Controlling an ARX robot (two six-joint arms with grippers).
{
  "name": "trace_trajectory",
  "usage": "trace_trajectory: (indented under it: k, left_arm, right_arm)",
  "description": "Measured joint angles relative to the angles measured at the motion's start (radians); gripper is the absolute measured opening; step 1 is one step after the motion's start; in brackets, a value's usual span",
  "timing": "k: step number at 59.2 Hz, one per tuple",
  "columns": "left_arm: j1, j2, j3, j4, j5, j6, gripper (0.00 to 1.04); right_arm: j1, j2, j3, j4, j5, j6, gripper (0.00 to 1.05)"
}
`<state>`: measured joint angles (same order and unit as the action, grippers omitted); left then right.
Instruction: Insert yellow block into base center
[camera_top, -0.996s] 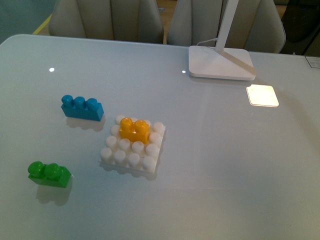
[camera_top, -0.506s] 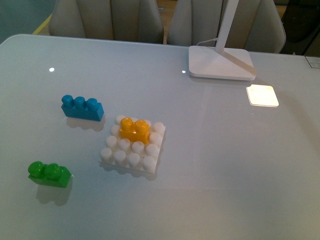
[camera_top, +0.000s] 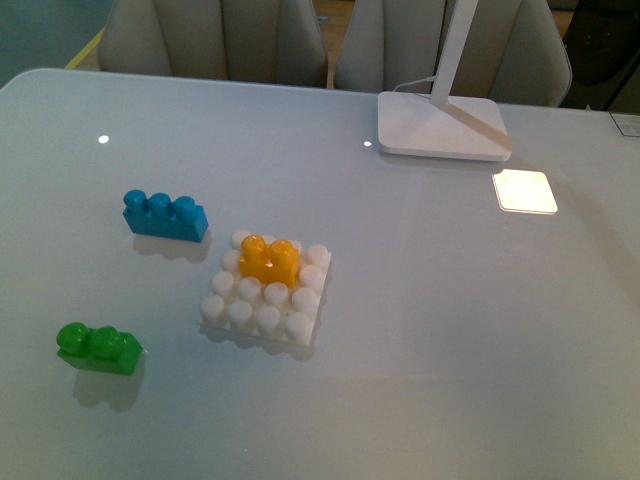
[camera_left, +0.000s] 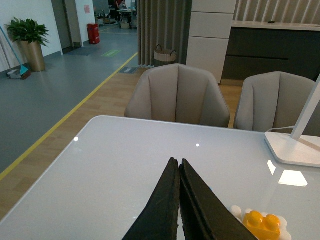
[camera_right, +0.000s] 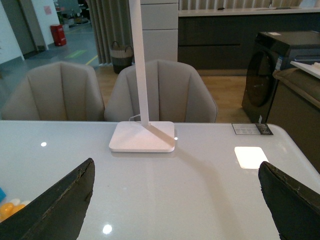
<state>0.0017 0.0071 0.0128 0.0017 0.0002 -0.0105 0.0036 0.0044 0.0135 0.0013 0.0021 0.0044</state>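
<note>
Nothing has shifted over the last second: the yellow block (camera_top: 270, 259) sits pressed onto the base (camera_top: 266, 290), left of centre frame (slightly toward its far rows). Left claw (camera_left: 178, 167) pressed together, right claw (camera_right: 177, 197) spread; the task looks finished.

- No text, brand, number or sign is legible in any view.
- A small white printed card (camera_right: 252, 129) on the grey table, beyond the right gripper's fingers, carries print too small to read.
</note>
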Motion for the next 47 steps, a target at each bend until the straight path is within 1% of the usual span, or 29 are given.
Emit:
trace_trajectory:
  k: [15,17,20,21,24,28,39,43,46,47]
  left_arm:
    - [0.000,-0.001,0.000,0.000,0.000,-0.001,0.03]
    - [0.000,-0.001,0.000,0.000,0.000,0.000,0.08]
    - [0.000,-0.001,0.000,0.000,0.000,0.000,0.19]
    - [0.000,-0.001,0.000,0.000,0.000,0.000,0.20]
    - [0.000,-0.001,0.000,0.000,0.000,0.000,0.31]
    - [0.000,-0.001,0.000,0.000,0.000,0.000,0.42]
    - [0.000,-0.001,0.000,0.000,0.000,0.000,0.77]
    - [0.000,-0.001,0.000,0.000,0.000,0.000,0.87]
    - [0.000,-0.001,0.000,0.000,0.000,0.000,0.98]
    - [0.000,-0.001,0.000,0.000,0.000,0.001,0.99]
  right_arm:
    - [0.000,0.000,0.000,0.000,0.000,0.000,0.96]
    - [0.000,0.000,0.000,0.000,0.000,0.000,0.96]
    - [0.000,0.000,0.000,0.000,0.000,0.000,0.96]
    - [0.000,0.000,0.000,0.000,0.000,0.000,0.96]
    - [0.000,0.000,0.000,0.000,0.000,0.000,0.96]
    - [0.000,0.000,0.000,0.000,0.000,0.000,0.96]
    - [0.000,0.000,0.000,0.000,0.000,0.000,0.96]
    - [0.000,0.000,0.000,0.000,0.000,0.000,0.96]
    - [0.000,0.000,0.000,0.000,0.000,0.000,0.96]
    - [0.000,0.000,0.000,0.000,0.000,0.000,0.96]
